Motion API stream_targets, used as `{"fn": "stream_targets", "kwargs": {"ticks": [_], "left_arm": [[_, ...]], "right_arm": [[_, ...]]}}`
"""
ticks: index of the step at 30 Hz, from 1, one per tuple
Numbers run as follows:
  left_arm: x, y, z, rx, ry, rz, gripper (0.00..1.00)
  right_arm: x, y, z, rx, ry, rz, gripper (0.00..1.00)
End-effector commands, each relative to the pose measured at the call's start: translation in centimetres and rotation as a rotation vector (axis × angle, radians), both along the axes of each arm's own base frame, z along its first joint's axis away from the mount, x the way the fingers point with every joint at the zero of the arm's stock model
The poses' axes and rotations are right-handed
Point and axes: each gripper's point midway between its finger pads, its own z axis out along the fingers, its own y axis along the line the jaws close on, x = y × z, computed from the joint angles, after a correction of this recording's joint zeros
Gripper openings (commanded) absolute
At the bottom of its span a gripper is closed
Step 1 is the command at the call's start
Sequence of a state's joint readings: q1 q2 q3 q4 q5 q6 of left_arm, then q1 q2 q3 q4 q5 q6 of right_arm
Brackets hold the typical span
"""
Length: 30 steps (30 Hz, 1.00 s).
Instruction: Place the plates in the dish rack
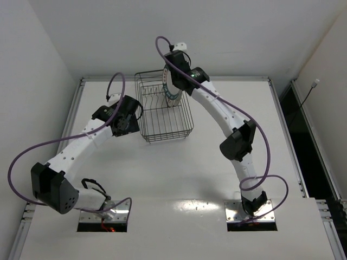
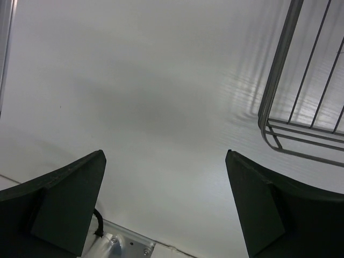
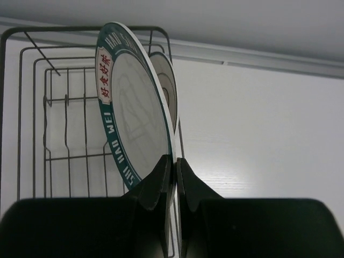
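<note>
While the top external view gives only a crowded look, it shows the right gripper [image 1: 178, 81] reaching over the far right part of the rectangular dark wire dish rack [image 1: 165, 108], with the white plate with the dark teal ring rim [image 1: 172, 92] hanging on edge below it. The left gripper [image 1: 126, 116] is moving just beside the rack's left wall, probably to stay out of the way yet near enough to steady the basket.

In the left wrist view the left gripper [image 2: 164, 156] has its fingers wide apart and holds nothing. Bare white table [image 2: 140, 97] lies ahead of it, and a rack corner [image 2: 277, 80] sits up and to its right.

In the right wrist view the right gripper [image 3: 174, 161] is pinched tight on the rim of the teal-rimmed plate [image 3: 134, 113]. This thin edge grip suits sliding a plate down between tines. The plate stands upright with a slight lean. Its flat plane runs straight away from the fingers, and its lettered face turns left toward the rack's wires [image 3: 54, 107]. Just behind it, to the right, a second pale plate [image 3: 166, 80] also stands on edge — which one it is I cannot tell.
</note>
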State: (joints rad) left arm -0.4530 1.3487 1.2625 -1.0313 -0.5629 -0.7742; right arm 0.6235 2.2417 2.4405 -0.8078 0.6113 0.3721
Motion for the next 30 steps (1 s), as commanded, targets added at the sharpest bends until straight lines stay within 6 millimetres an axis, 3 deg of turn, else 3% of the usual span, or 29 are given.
{"fn": "stream_targets", "kwargs": {"ticks": [1,5,10,16,22,27,30], "left_arm": [[-1.6,0.8,1.4,0.01,-0.022,0.015,0.93],[-2.8,0.8,1.2,-0.008,0.0,-0.009,0.93],[-4.0,0.5,1.8,-0.001,0.001,-0.076,0.93],[-4.5,-0.3,3.1,0.059,-0.046,-0.167,0.93],[-5.4,-1.4,2.9,0.164,-0.07,-0.298,0.94],[-4.8,-0.5,5.4,0.21,-0.198,-0.322,0.96],[-4.7,-0.5,5.7,0.208,-0.208,-0.33,0.97]], "right_arm": [[1.4,0.0,4.4,-0.077,-0.202,-0.095,0.0],[1.0,0.9,4.6,-0.18,-0.262,-0.154,0.0],[1.1,2.4,4.8,-0.183,-0.317,-0.185,0.0],[1.9,3.8,0.8,-0.215,-0.287,-0.183,0.0],[2.4,4.8,-2.9,-0.2,-0.24,-0.166,0.0],[2.3,7.2,-6.6,-0.162,-0.166,-0.077,0.0],[2.2,7.6,-7.3,-0.071,-0.113,-0.035,0.1]]}}
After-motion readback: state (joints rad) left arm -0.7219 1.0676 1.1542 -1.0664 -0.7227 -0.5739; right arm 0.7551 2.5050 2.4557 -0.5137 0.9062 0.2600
